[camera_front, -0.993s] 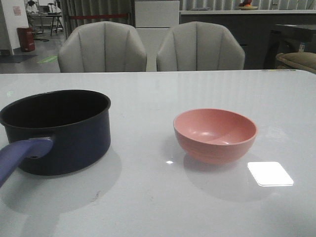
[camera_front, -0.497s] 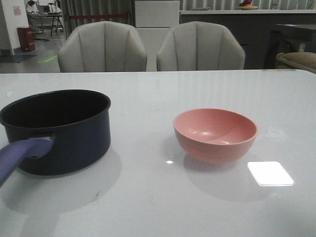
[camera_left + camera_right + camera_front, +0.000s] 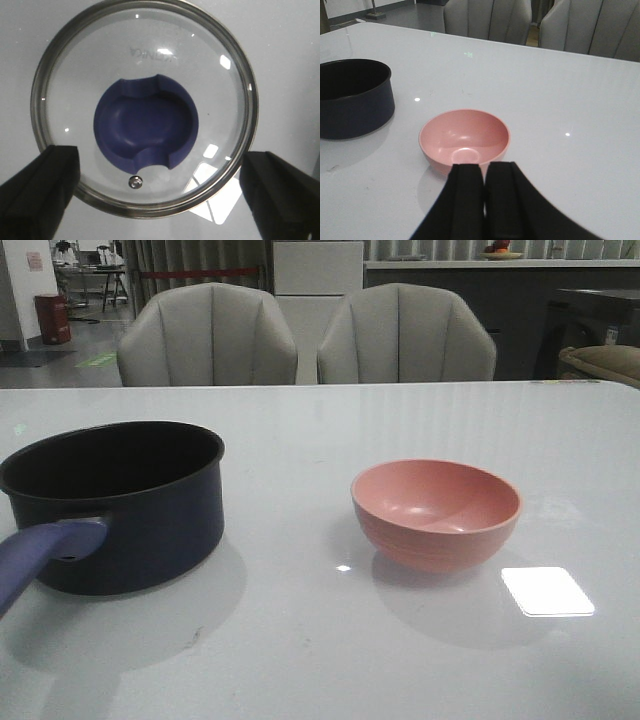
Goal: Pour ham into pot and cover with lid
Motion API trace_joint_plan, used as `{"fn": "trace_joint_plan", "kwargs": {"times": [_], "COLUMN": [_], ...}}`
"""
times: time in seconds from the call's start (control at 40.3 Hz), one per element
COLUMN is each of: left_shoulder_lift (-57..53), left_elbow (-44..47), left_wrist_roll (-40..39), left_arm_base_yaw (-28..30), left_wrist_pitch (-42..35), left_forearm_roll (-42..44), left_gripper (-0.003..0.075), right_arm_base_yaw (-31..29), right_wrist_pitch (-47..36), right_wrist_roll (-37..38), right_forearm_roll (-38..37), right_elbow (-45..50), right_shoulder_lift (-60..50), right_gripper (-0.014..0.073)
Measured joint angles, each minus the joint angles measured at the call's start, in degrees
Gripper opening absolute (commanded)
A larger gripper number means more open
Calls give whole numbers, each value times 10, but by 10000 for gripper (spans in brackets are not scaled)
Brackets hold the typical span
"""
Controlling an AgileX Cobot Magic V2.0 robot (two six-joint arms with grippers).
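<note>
Left wrist view: fingers (image 3: 160, 190) spread wide over the lid (image 3: 144, 107); glass, fragile, slick, so take its blue knob (image 3: 146, 121). Right fingers (image 3: 484, 200) nearly closed, empty

I am facing a glossy white table (image 3: 420, 420) that is catching a bright rectangular patch of reflected light (image 3: 547, 591) near my right side. Two pale grey upholstered chairs with ribbed, rounded backs (image 3: 208, 335) (image 3: 406, 335) are standing side by side at its far edge. Behind them a dim room is showing: dark curtains (image 3: 190, 262), a white cabinet (image 3: 318, 268), a long dark counter (image 3: 480, 300), and a red bin (image 3: 52, 318) sitting on the grey floor at far left.
</note>
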Motion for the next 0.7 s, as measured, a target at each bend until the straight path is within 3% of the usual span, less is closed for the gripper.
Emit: {"fn": "trace_joint_plan", "kwargs": {"times": [0.695], "left_shoulder_lift": [108], "left_elbow": [-69], "left_wrist_roll": [19], "left_arm_base_yaw": [26], "left_wrist_pitch": [38], "left_forearm_roll": [-15], "left_gripper": [679], "right_arm_base_yaw": [0], "right_wrist_pitch": [0], "right_wrist_roll": [0], "right_forearm_roll": [0], "right_elbow": [0], "right_shoulder_lift": [0], "right_gripper": [162]}}
